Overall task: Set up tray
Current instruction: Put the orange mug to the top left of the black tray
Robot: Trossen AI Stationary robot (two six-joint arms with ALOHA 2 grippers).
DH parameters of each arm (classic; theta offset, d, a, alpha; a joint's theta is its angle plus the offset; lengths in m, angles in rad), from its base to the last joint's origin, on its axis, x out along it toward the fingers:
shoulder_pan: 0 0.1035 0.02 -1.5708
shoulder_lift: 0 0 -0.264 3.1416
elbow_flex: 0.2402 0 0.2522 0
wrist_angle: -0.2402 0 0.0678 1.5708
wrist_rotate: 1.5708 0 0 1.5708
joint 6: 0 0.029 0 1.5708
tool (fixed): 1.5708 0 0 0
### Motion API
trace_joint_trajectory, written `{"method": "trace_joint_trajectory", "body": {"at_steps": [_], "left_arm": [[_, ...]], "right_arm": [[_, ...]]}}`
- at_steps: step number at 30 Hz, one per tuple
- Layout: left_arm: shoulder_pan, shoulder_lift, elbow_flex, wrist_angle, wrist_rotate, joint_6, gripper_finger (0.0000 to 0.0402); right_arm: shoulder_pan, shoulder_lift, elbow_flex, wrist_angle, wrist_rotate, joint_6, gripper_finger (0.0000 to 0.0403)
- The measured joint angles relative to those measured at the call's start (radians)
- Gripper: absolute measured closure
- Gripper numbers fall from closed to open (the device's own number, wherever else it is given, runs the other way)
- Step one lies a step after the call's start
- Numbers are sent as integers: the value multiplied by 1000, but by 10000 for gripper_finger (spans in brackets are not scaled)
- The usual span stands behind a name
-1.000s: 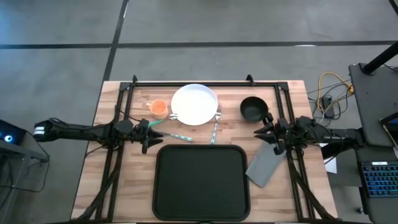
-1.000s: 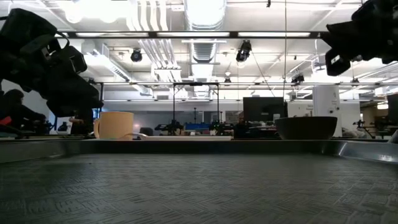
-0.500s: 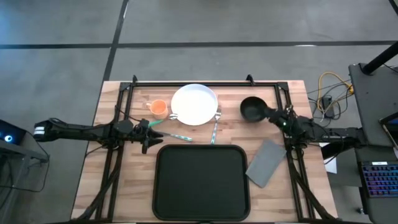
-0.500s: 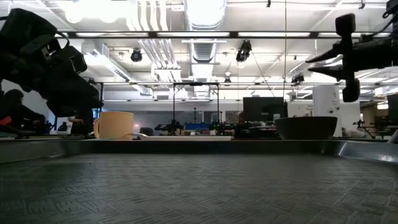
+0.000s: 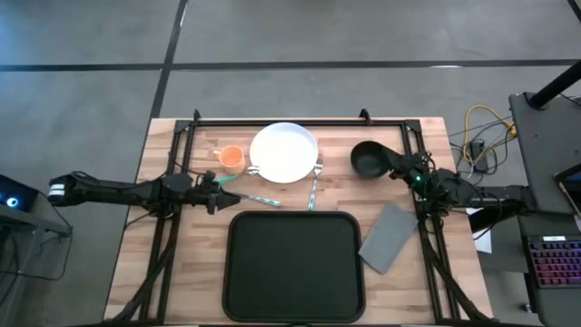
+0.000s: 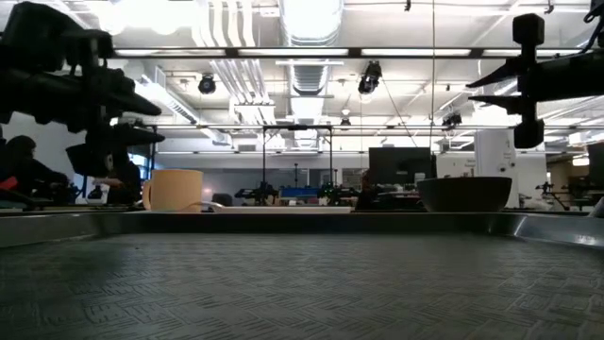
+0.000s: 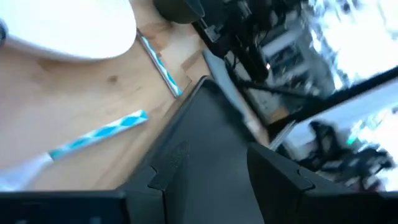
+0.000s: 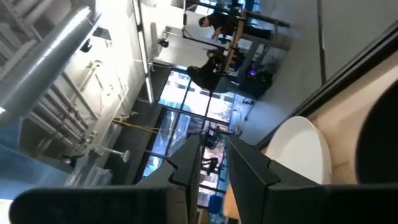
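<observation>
Tray [image 5: 293, 263]: empty, at the table's near edge, centre. Right gripper [image 5: 398, 169]: beside the bowl [image 5: 367, 160], fingers nearly closed, holding nothing. Left gripper [image 5: 214, 183]: near the knife [image 5: 257, 199], part open. Advice: spread the fingers, straddle the bowl's rim, lift level.

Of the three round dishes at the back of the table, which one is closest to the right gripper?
The black bowl: the right gripper sits just beside it, while the white plate and orange cup lie farther left.

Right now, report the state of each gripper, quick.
Left gripper: part open; holds nothing, beside the blue-handled utensil.
Right gripper: nearly shut, empty, by the black bowl.
</observation>
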Motion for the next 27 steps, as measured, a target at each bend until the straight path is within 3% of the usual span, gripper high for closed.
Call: {"method": "trace_joint_trajectory", "body": {"at_steps": [5,10,14,20,23,27], "left_arm": [[0,0,1,-1,-8,-19,261],[1,0,0,76,-160,-22,261],[1,0,0,300,-346,-29,261],[2,0,0,647,-578,124,261],[6,-1,0,716,-598,155,261],[9,8,29,666,-592,155,261]], "right_arm": [[-2,-1,0,28,7,8,335],[-2,0,0,29,153,-131,335],[-3,0,0,33,184,-138,335],[-3,-1,0,38,216,-119,335],[-3,-2,0,40,227,-61,335],[-2,-2,0,40,189,-86,335]]}}
